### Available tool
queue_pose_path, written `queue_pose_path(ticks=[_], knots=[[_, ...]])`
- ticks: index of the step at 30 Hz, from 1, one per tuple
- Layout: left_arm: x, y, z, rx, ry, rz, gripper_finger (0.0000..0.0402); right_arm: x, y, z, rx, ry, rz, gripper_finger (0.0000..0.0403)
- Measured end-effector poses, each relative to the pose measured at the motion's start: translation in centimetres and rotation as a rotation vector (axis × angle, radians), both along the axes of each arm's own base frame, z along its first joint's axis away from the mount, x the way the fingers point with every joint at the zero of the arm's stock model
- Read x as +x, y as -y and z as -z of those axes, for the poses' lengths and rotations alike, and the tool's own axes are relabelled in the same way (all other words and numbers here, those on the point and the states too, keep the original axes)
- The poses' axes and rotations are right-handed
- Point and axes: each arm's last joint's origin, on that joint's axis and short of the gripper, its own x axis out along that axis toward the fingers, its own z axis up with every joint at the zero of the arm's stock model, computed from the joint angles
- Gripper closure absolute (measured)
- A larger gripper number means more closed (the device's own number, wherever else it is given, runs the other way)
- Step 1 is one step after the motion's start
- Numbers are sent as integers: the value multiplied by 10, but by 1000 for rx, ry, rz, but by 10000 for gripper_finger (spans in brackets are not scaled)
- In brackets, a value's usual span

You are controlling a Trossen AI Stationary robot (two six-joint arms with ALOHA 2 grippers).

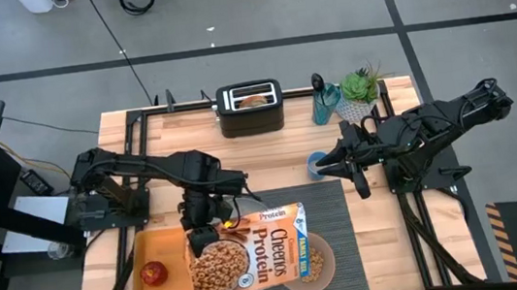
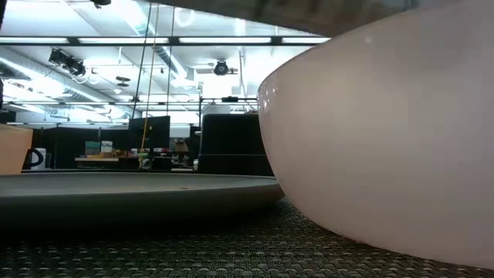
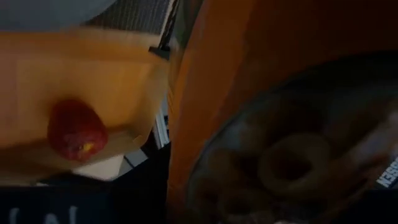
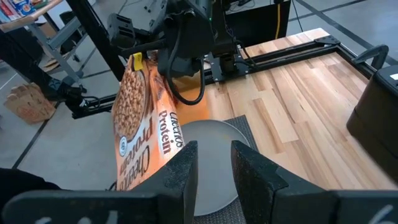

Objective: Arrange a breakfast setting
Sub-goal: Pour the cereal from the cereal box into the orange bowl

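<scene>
While the left pincer (image 1: 202, 231) grips the orange cardboard cereal box (image 1: 251, 253) above the pinkish-tan bowl (image 1: 316, 263), at the placemat's (image 1: 336, 224) 5 o'clock, overtilting risks spillage; right pincer (image 1: 322, 169) narrow, empty.

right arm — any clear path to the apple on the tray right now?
Probably not. The apple lies on the orange tray at the far left, behind the cereal box held by the left gripper; the right gripper hovers across the table.
</scene>
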Motion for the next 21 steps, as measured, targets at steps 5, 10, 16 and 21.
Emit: queue_pose_path(ticks=[5, 10, 16, 21], knots=[[4, 1, 1, -27, 9, -9, 221, 0, 0, 0, 0, 0, 0, 300], [4, 0, 2, -22, -8, -13, 221, 0, 0, 0, -9, 1, 5, 300], [3, 0, 2, -37, -15, -12, 221, 0, 0, 0, -9, 2, 5, 300], [3, -1, 2, -35, -20, -17, 221, 0, 0, 0, -13, 1, 3, 300]])
